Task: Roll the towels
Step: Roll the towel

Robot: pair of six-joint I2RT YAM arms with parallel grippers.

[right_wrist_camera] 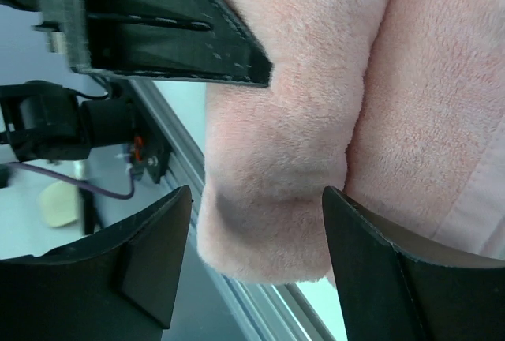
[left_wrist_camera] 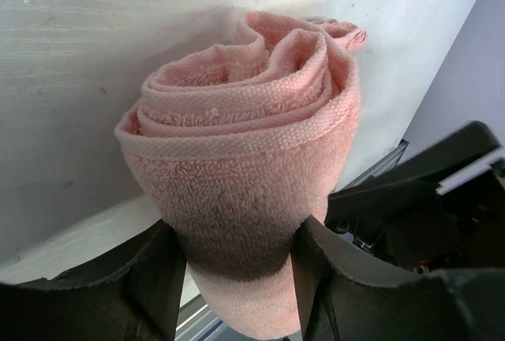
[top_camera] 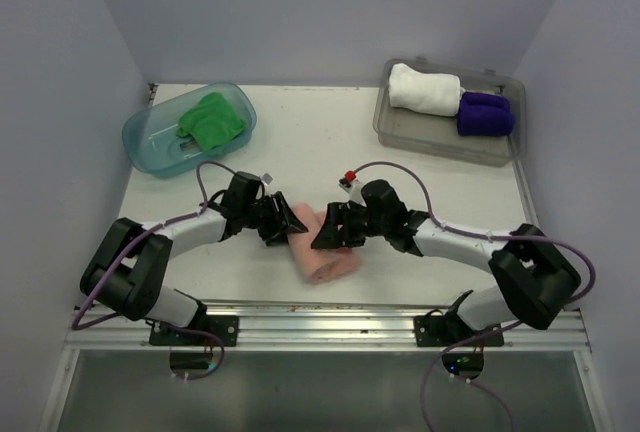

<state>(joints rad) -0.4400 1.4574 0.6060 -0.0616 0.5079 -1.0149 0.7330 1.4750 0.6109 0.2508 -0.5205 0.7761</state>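
A salmon pink towel lies rolled near the table's front edge, between the two arms. In the left wrist view the spiral end of the roll faces the camera. My left gripper is part open around it, one finger at each side. My right gripper is open around the roll's other end, with a gap at its left finger. From above, the left gripper and right gripper meet over the roll. A green towel lies crumpled. White and purple towels lie rolled.
The green towel sits in a teal tub at the back left. The white and purple rolls lie in a clear grey tray at the back right. The table's metal front rail runs just beyond the pink roll.
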